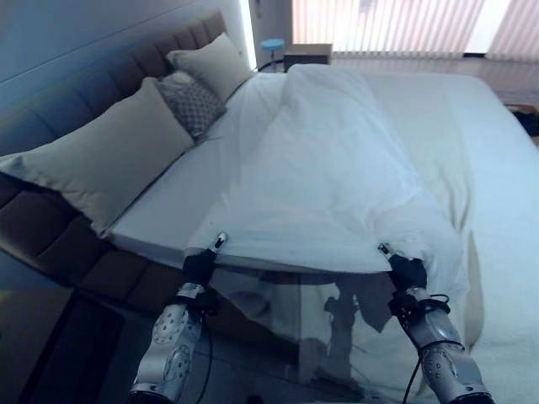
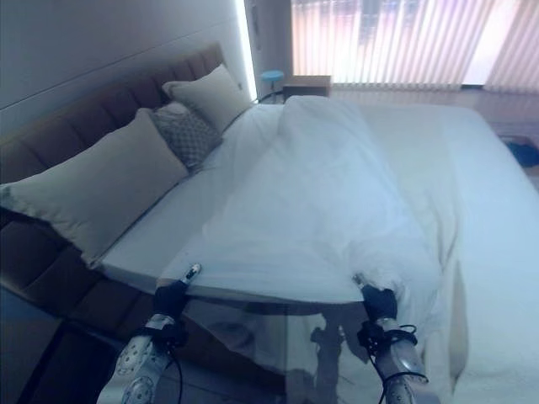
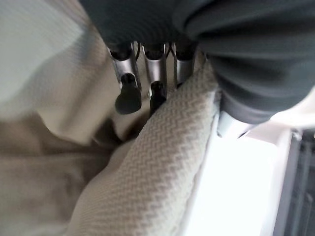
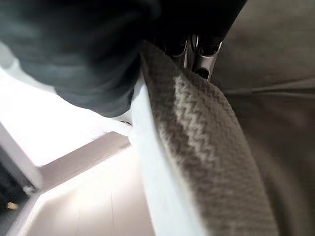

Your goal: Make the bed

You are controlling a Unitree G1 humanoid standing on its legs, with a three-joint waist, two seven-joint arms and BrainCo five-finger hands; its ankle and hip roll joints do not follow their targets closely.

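Observation:
A white duvet (image 1: 328, 177) lies bunched along the middle of the bed (image 1: 497, 135), its near edge lifted off the mattress and stretched taut between my two hands. My left hand (image 1: 200, 265) grips the left corner of that edge; in the left wrist view its fingers (image 3: 129, 93) curl over the ribbed cloth (image 3: 162, 162). My right hand (image 1: 408, 271) holds the right corner, fingers (image 4: 204, 59) wrapped around the duvet edge (image 4: 206, 142). Below the raised edge the duvet hangs down over the bedside.
Two beige pillows (image 1: 105, 156) (image 1: 215, 63) and a patterned cushion (image 1: 192, 103) lean against the brown padded headboard (image 1: 50, 231) on the left. A bare white sheet (image 1: 181, 198) shows beside them. A nightstand (image 1: 307, 55) and a window with vertical blinds (image 1: 379, 25) stand at the back.

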